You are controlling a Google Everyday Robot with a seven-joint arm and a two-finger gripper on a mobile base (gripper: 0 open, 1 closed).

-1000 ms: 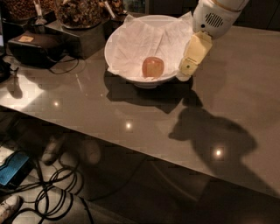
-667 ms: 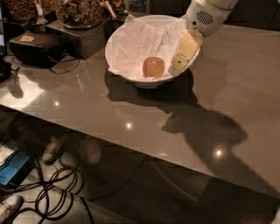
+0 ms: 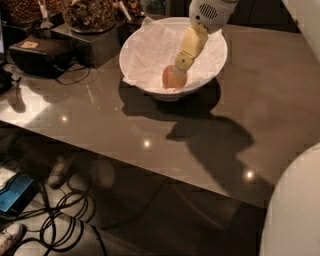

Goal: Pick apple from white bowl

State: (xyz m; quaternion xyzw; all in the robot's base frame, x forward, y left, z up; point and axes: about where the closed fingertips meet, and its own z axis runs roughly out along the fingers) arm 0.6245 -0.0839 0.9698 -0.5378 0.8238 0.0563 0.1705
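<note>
Compared with 1 s ago, the gripper is now standing further to the left: it was beside the right rim of the white bowl, and now it is reaching down inside the bowl. The bowl and the apple are lying in the same places as before.

In the 1 camera view, the arm is coming in from the top edge and its pale yellow end is sloping down and to the left. The tip of the gripper is touching the upper right side of the apple or sitting just above it; I cannot tell which. I also cannot tell if the gripper is released or clenched.

The apple is resting low in the middle of the white bowl, on the crumpled white paper that is lining it. The bowl is standing upright on the grey bench and is throwing a dark shadow toward the front.

Behind the bowl on the left, a dark jar of nuts is standing on a metal box. A black device is lying at the left end. Below the bench, on the floor, black cables are curling.
</note>
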